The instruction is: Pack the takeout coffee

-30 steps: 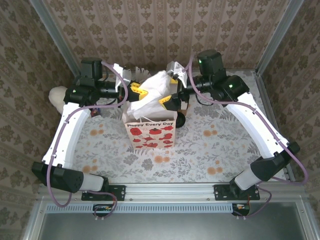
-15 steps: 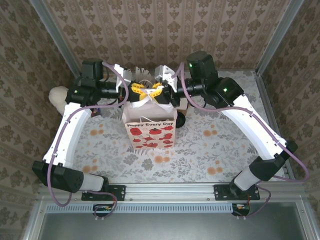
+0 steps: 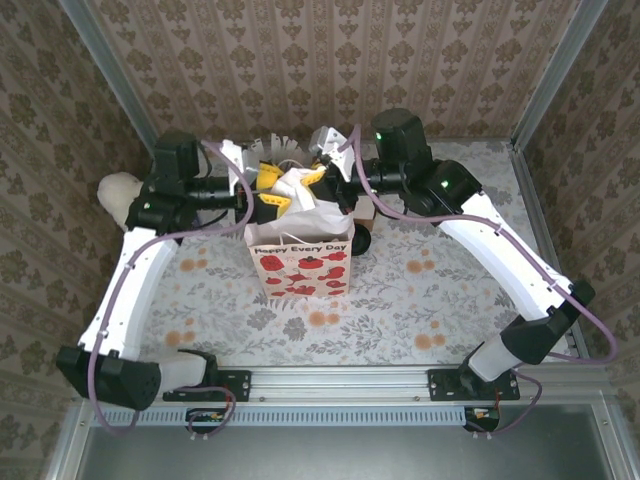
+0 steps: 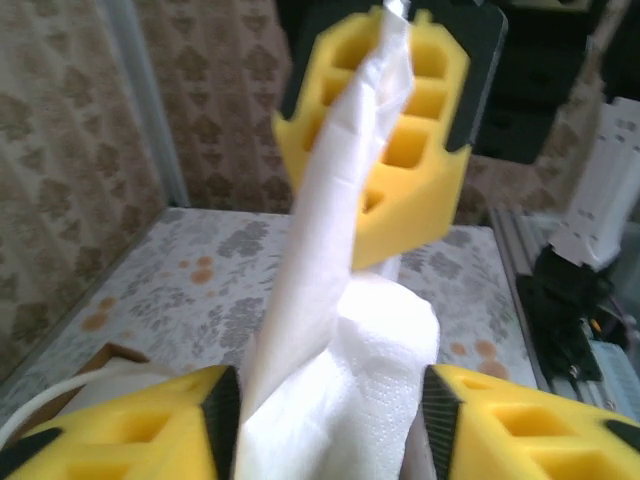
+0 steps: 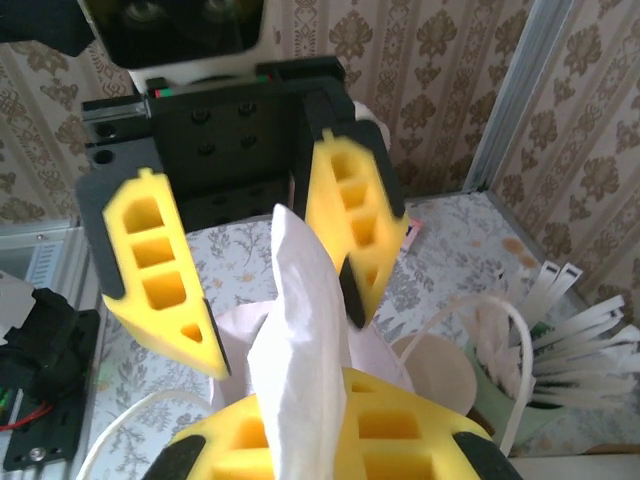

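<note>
Across a floral-print surface [image 3: 420, 300], hemmed in by patterned walls: two white arms, the left arm [image 3: 135, 270] and the right arm [image 3: 510, 250], bent inward and meeting nose to nose above the middle. Below that meeting point, upright on the surface, a paper gift bag [image 3: 300, 265] printed with red poppies and the words "Happy Every Day". Carries a crumpled plume of white tissue paper [image 3: 300, 195], rising out of its mouth and up between the yellow foam fingers of both arms.

Right end effector [image 5: 305, 405]: pressed together on the tissue paper, pinching one tall fold upright. Left end effector [image 4: 330, 410]: spread apart, fingers standing either side of the same sheet without clamping it. Faces the right one squarely, close in, fingers not touching.

Behind the bag, toward the back wall, a pale pot bristling with white sticks [image 5: 575, 320]. Just beside it, a cream-lined cup [image 5: 440, 370], open mouth up.

Whereabouts of the takeout coffee: cannot tell, the bag's interior hidden under the tissue paper.
</note>
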